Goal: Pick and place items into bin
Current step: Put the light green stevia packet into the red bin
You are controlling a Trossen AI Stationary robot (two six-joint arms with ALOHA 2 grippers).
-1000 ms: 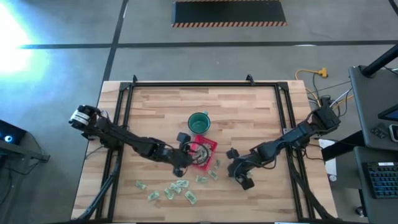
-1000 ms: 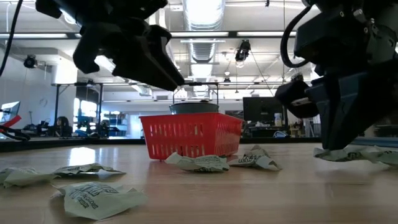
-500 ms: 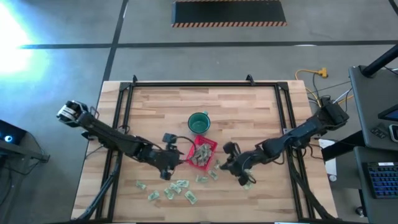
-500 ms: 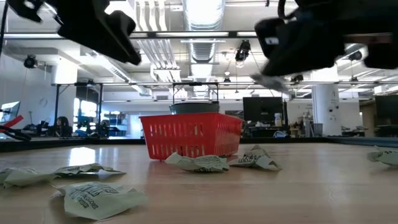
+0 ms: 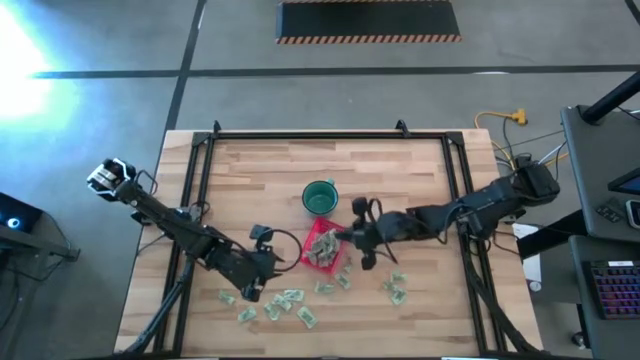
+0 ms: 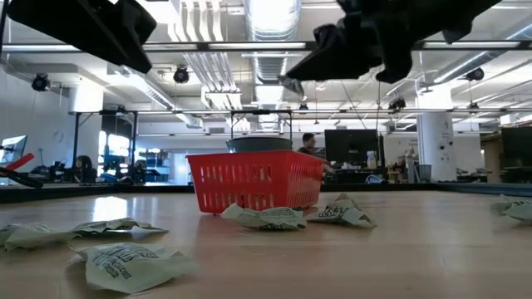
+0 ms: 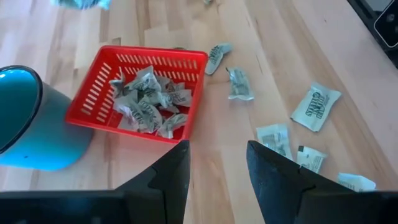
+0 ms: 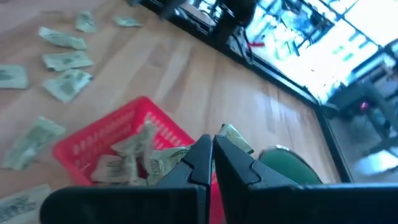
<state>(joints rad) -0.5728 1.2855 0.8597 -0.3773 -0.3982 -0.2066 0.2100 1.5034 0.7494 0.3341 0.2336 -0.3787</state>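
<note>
Loose items [image 5: 288, 300] lie on the table's near side. The left gripper [image 5: 252, 287] hovers above them, jaws apart, empty. Farther back, the right gripper [image 5: 348, 236], jaws pinched on one wrapped piece [image 8: 235, 138], hangs over the red bin [image 5: 341, 248].

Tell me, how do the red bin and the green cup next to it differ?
The red bin is square with slotted low walls; the green cup is round, solid-walled. The bin holds wrapped items; the cup looks empty from above. Both stand upright, close together on the wooden table.
</note>
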